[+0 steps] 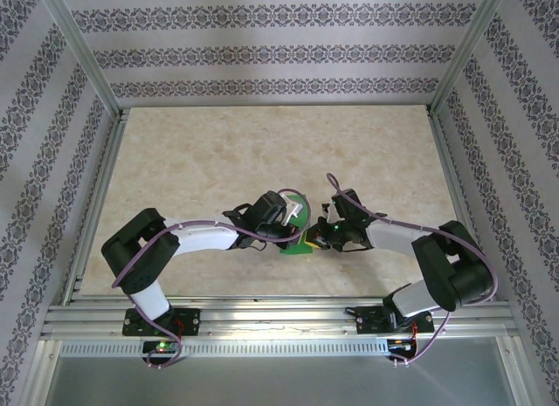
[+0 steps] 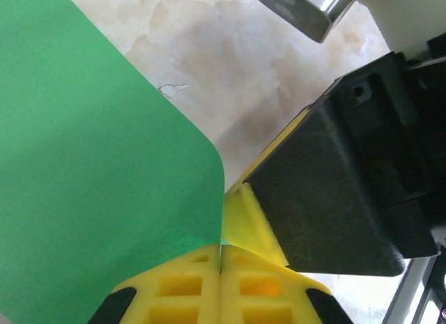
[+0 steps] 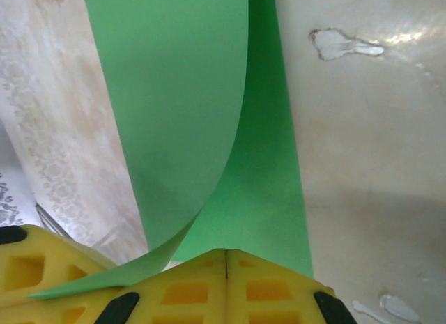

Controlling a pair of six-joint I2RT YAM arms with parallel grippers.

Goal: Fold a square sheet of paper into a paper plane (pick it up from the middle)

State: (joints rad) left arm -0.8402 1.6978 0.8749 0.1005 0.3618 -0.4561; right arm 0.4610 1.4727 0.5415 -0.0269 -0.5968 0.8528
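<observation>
Marble-look table [image 1: 218, 153], lower centre of the overhead frame: my left gripper [image 2: 221, 250] and right gripper [image 3: 226, 254], tip to tip, each clamp shut on the green sheet [image 1: 302, 246], which curls up-frame from both.

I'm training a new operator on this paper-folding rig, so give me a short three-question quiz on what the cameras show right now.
1. True or false: the left tool stands open.
2. The sheet of paper is: A lying flat and untouched, B curved and pinched by both tools, C crumpled up.
3. Fill in: the right tool is shut on the green ____.
Key: 1 false; 2 B; 3 paper.
</observation>
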